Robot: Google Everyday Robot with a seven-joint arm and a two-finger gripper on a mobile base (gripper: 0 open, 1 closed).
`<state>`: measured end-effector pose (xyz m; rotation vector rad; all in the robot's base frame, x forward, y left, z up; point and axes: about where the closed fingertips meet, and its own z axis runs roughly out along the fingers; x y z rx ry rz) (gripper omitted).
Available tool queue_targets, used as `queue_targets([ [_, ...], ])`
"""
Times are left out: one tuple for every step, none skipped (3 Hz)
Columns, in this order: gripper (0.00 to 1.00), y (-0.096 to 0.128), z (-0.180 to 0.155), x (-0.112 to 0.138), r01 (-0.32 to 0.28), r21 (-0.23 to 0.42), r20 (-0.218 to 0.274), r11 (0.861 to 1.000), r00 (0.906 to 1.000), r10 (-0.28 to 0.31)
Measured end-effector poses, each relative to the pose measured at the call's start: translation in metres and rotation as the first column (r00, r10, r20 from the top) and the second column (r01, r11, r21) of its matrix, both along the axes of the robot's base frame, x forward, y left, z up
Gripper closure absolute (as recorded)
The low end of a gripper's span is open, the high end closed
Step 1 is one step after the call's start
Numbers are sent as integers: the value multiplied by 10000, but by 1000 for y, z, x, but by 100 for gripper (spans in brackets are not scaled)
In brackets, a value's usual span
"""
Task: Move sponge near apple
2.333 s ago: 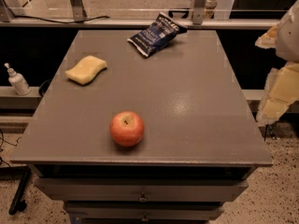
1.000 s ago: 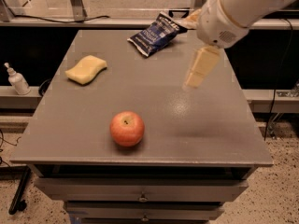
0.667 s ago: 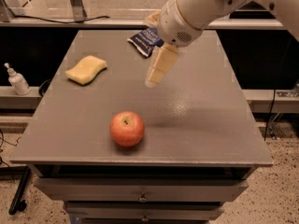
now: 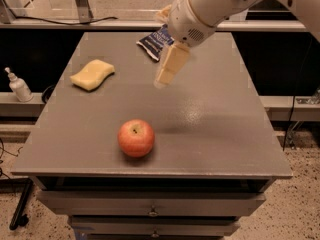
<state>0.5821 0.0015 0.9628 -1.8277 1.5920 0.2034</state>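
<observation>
The pale yellow sponge [image 4: 92,74] lies on the grey table [image 4: 210,134] at the left, towards the back. The red-orange apple [image 4: 136,138] sits near the front edge, left of centre. My gripper [image 4: 170,66] hangs above the middle of the table at the end of the white arm, pointing down and to the left. It is to the right of the sponge and behind the apple, touching neither. It holds nothing that I can see.
A dark blue snack bag [image 4: 156,43] lies at the back of the table, partly behind my arm. A small white bottle [image 4: 19,85] stands on a ledge to the left of the table. Drawers sit below the table's front edge.
My arm has swung in from the right side and moved left across the table, and the gripper now hangs over the middle. The sponge, apple and bag have not moved.
</observation>
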Motion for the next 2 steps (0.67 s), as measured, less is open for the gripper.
queue_targets([
  [0, 33, -8, 25, 294, 199, 274, 9994, 9992, -299],
  [0, 79, -22, 62, 585, 578, 303, 9966, 9977, -603],
])
